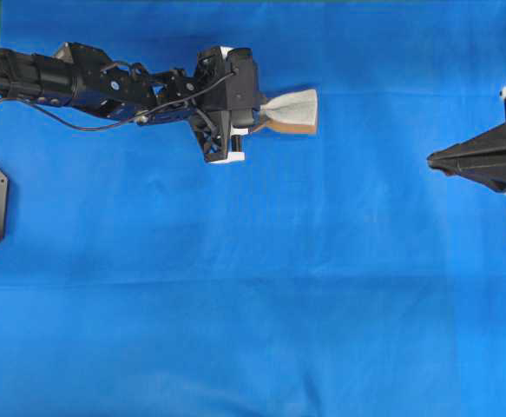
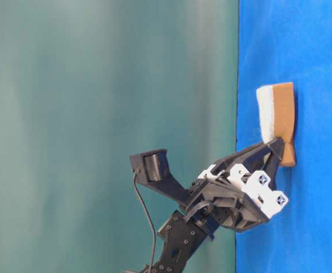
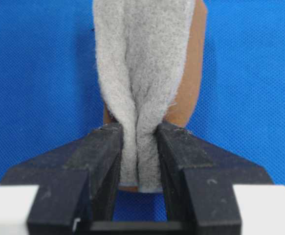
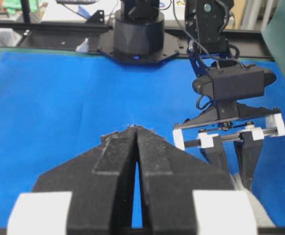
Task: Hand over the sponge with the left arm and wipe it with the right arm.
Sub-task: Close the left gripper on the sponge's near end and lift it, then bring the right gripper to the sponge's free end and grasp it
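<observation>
The left wrist view shows the left hand [image 3: 140, 147] pinching the sponge's [image 3: 142, 73] creased fuzzy end.

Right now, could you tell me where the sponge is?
In the overhead view the sponge lies on the blue cloth in the upper middle, its near end pinched in the left gripper, well away from the right gripper at the right edge.

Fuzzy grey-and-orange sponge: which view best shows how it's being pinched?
Left wrist view: the grey-topped, orange-backed sponge creases between the left gripper fingers. Overhead shows it whole; table-level shows both layers edge-on; right wrist shows only a corner.
</observation>
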Controlling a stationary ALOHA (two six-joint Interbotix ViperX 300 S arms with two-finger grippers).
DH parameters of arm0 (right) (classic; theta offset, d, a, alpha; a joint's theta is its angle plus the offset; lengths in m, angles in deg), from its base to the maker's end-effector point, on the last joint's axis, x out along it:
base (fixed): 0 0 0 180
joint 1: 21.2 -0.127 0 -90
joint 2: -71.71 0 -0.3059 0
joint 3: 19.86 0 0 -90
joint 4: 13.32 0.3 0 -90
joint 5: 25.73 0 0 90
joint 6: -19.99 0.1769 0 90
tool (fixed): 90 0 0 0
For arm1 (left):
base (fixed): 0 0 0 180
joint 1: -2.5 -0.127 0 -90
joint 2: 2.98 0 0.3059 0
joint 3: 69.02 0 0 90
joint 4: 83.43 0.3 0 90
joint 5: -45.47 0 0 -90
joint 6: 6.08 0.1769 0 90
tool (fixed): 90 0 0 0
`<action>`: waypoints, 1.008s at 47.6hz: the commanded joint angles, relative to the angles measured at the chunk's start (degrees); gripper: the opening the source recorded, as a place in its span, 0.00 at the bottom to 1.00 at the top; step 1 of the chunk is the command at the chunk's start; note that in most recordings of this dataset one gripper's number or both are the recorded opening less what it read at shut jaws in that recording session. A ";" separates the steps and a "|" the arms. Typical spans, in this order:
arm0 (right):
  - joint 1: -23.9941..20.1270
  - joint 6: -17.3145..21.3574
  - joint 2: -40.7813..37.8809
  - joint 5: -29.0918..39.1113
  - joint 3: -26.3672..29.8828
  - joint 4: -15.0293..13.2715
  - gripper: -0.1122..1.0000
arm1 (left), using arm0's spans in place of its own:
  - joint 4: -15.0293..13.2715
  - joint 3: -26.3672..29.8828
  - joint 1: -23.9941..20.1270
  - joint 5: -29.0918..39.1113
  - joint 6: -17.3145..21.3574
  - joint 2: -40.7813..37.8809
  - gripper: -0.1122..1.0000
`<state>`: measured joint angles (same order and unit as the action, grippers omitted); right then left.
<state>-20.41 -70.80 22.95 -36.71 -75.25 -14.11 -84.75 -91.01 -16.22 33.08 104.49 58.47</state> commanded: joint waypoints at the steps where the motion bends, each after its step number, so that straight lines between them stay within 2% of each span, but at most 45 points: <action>1: 0.09 0.00 -0.44 -0.18 0.88 0.00 0.10 | -0.09 1.05 -0.26 2.29 -0.35 3.34 0.27; 9: 0.09 0.00 -0.53 -0.18 0.88 -0.09 0.10 | -0.09 0.97 0.00 6.50 -2.11 8.70 0.27; 16: 0.18 0.00 -0.53 -0.18 0.88 0.00 0.10 | -0.18 1.05 1.41 11.60 -2.46 15.29 0.26; 22: 0.35 0.00 -0.53 -0.18 0.97 -0.09 0.10 | -0.18 0.70 3.34 15.73 -4.48 20.39 0.26; 37: 1.32 0.00 -1.23 -0.18 0.97 0.00 0.10 | -0.18 0.00 13.97 21.45 -11.51 27.69 0.26; 42: 1.49 0.09 -1.76 -0.18 1.05 0.00 0.10 | -0.18 0.09 17.14 21.45 -11.87 28.74 0.26; 48: 1.41 0.70 -2.55 -0.18 1.58 0.00 0.10 | -0.18 0.18 18.11 21.62 -11.87 28.56 0.26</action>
<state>-19.00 -70.44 21.11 -36.63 -75.25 -14.11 -84.83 -91.54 1.71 54.88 92.71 85.98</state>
